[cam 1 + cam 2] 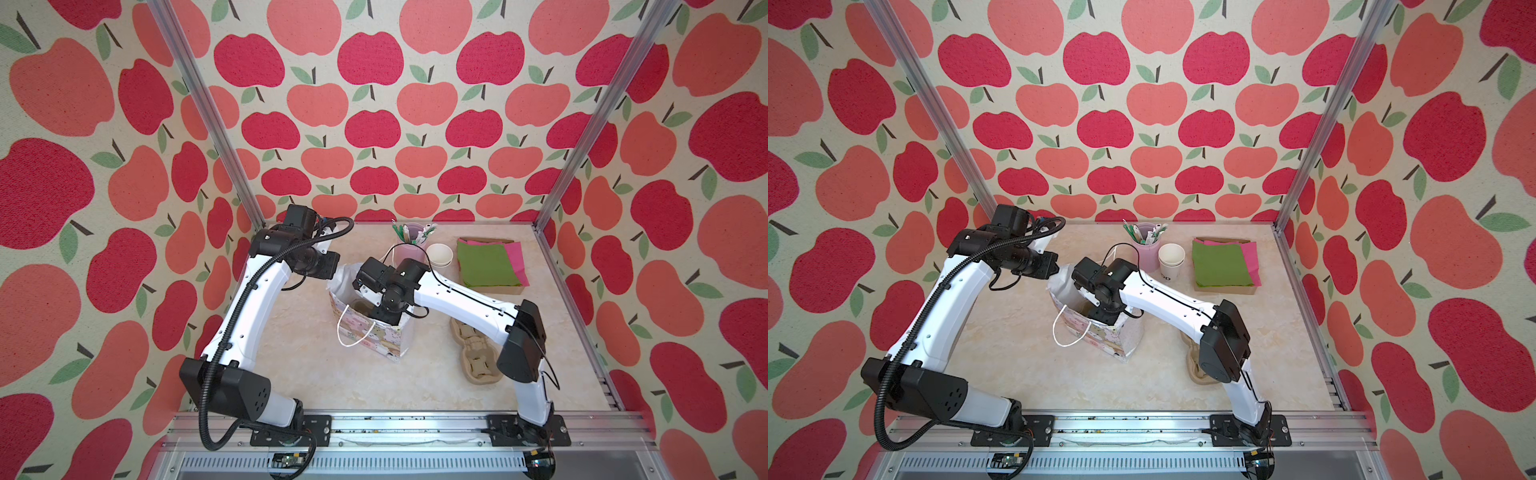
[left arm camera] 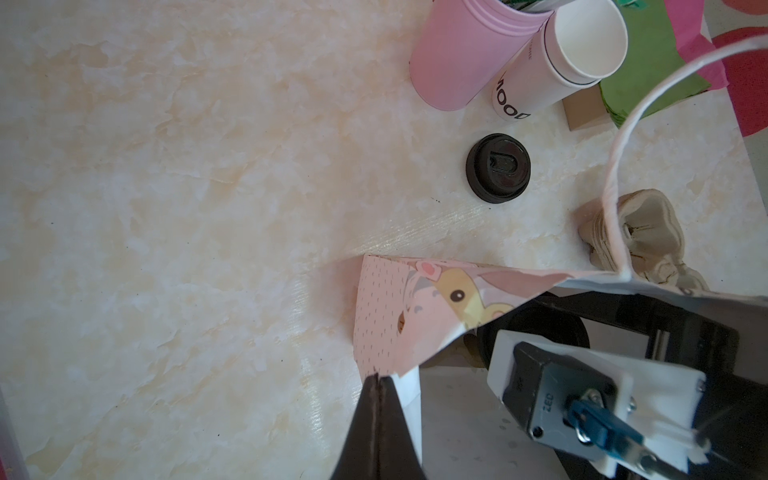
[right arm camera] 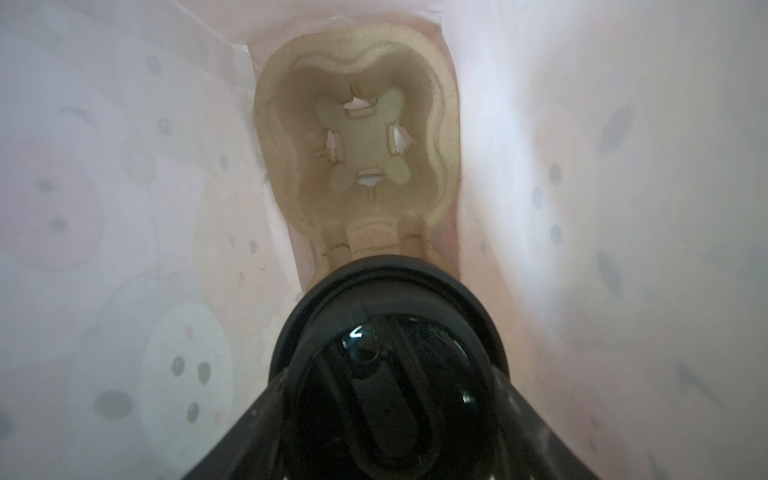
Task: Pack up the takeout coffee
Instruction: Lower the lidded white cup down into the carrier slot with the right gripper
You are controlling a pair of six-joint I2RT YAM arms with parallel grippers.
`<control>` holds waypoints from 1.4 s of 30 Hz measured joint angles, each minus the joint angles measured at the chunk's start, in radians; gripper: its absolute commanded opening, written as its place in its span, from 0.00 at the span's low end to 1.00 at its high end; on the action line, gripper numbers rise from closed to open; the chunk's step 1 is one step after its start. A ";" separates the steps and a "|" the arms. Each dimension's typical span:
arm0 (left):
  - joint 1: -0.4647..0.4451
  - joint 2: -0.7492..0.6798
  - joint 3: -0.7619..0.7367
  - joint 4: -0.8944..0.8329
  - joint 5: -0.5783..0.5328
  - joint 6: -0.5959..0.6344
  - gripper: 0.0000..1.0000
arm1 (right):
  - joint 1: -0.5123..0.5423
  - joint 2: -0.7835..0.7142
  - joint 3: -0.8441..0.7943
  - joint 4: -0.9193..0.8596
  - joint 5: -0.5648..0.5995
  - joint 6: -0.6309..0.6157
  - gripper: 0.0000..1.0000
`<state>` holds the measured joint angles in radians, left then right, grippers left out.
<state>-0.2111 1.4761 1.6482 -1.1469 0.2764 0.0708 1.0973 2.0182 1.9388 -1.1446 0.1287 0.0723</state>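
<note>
Pinching paper bag (image 1: 370, 336) rim at its 11 o'clock corner with left gripper (image 2: 377, 378), jaws tight together. Down inside paper bag with right gripper (image 3: 386, 395), jaws mid-wide, clamped round coffee cup (image 3: 386, 316). Coffee cup inside bag, at 3 o'clock end of carrier (image 3: 361, 137) on bag floor. Spare carriers (image 1: 473, 353) at 4 o'clock of bag.

Both top views look down from high at the front toward the back wall. They are far enough off to take in the whole worktop (image 1: 291, 365) and the bag (image 1: 374, 345), and they show nearly the same scene. The left wrist camera looks steeply down from close above the bag's rim, sharing the pink holder (image 2: 465, 58) and cups (image 2: 536, 79) with them. The right wrist camera sits inside the bag, very near the coffee (image 3: 386, 353), facing the carrier (image 3: 357, 137) below.
</note>
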 measured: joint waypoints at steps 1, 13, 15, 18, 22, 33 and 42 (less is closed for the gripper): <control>0.000 0.000 0.000 0.000 0.000 0.000 0.00 | 0.000 0.000 0.000 0.002 0.000 0.000 0.41; 0.000 0.000 0.000 0.000 0.000 0.003 0.00 | 0.000 -0.054 -0.068 0.079 -0.026 0.000 0.40; 0.000 0.000 0.000 0.000 0.000 0.003 0.00 | 0.000 -0.054 -0.068 0.079 -0.026 0.000 0.40; 0.000 0.000 0.000 0.000 0.000 0.003 0.00 | 0.000 -0.053 -0.077 0.078 -0.026 0.000 0.40; 0.000 0.000 0.000 0.000 0.000 0.003 0.00 | 0.000 -0.041 -0.084 0.078 -0.024 0.000 0.42; 0.000 0.000 0.000 0.000 0.000 0.003 0.00 | -0.001 -0.024 -0.084 0.077 -0.024 0.000 0.43; 0.000 0.000 0.000 0.000 0.000 0.003 0.00 | -0.001 -0.019 -0.078 0.068 -0.025 -0.001 0.43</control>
<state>-0.2111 1.4761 1.6478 -1.1469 0.2764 0.0738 1.0966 1.9987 1.8606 -1.0771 0.1040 0.0715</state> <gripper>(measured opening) 0.049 0.692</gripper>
